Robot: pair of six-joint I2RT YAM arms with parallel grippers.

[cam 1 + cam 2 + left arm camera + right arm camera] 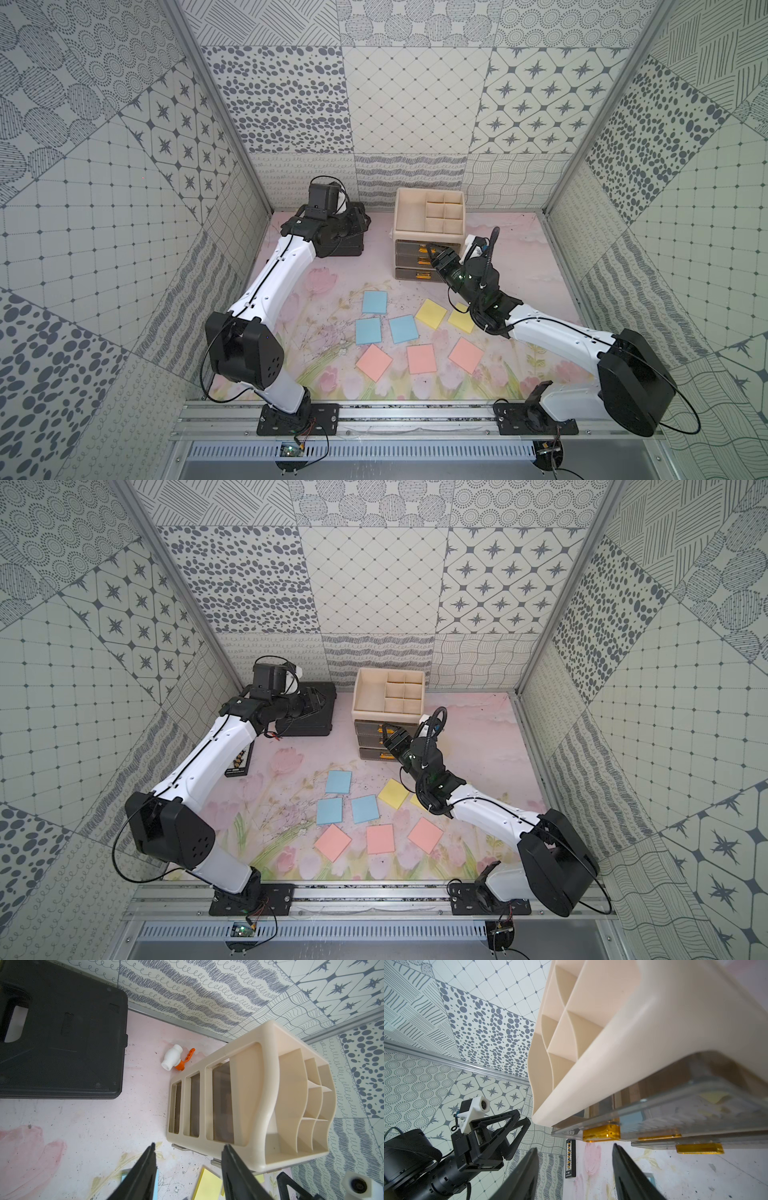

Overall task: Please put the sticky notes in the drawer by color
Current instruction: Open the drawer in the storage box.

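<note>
Sorting at early stage, by my reading.
- Surface (519,266): floral mat, carries everything.
- Drawer (419,232): cream three-tier cabinet at back. Tiers look shut or barely ajar. Yellowish patch behind top front; note or reflection, cannot tell.
- Black case (345,245): beside cabinet, not part of job.
- Left gripper (189,1145): spread, empty, hovering over case.
- Right gripper (574,1147): spread, empty, just short of top gold handle (601,1135).
- Sticky notes (403,328): eight on surface, apart from cabinet. Three blue notes (374,302), two yellow notes (431,314), three pink notes (421,358).
- Left to do: open tiers, load each colour.
</note>
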